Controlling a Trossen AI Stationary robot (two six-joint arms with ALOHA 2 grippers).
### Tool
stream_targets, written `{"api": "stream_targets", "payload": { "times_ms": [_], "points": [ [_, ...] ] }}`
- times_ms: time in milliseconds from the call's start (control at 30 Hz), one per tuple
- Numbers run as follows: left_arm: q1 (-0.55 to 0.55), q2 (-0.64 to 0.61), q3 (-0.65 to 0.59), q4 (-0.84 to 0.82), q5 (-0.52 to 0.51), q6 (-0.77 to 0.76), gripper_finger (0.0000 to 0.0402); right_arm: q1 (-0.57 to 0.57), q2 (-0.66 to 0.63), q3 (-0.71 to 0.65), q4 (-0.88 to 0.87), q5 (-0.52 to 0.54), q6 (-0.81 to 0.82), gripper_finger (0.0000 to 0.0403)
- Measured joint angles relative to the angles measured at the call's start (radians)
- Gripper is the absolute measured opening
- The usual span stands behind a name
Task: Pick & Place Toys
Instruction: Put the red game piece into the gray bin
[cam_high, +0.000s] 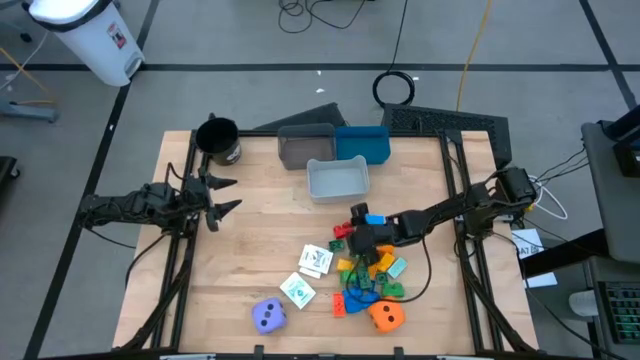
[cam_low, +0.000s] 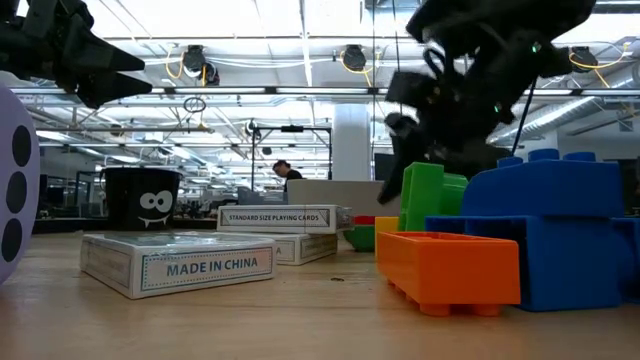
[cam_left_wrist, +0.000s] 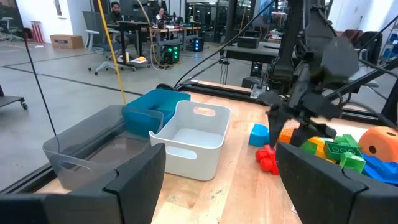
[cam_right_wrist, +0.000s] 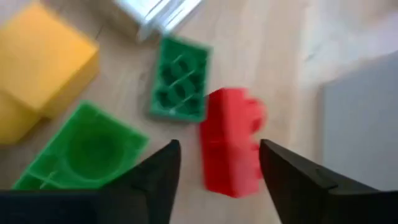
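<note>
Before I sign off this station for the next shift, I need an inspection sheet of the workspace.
Surface: wooden table, partly bare.
Job's things: pile of building blocks, orange die, purple die, card boxes, all front centre.
Clutter: black cup; dark grey bin, blue bin, light grey bin at the back, none holding toys that show.
Grippers: left gripper open, idle at left; right gripper open over a red block.
Cables: coiled on the floor.
Surroundings: people at desks.
</note>
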Motion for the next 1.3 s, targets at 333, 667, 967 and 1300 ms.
{"api": "stream_targets", "payload": {
  "times_ms": [333, 667, 967, 1300],
  "points": [
    [0.0, 0.0, 0.0, 0.0, 0.0, 0.0, 0.031, -0.141, 0.043, 0.004, 0.025, -0.211, 0.04, 0.0261],
    [0.0, 0.0, 0.0, 0.0, 0.0, 0.0, 0.031, -0.151, 0.087, 0.007, 0.0, -0.225, 0.015, 0.0193],
    [0.0, 0.0, 0.0, 0.0, 0.001, 0.0, 0.031, -0.138, 0.039, 0.005, -0.01, -0.225, 0.03, 0.0101],
    [0.0, 0.0, 0.0, 0.0, 0.001, 0.0, 0.031, -0.148, -0.163, 0.004, -0.01, -0.224, 0.041, 0.0029]
  ]
}}
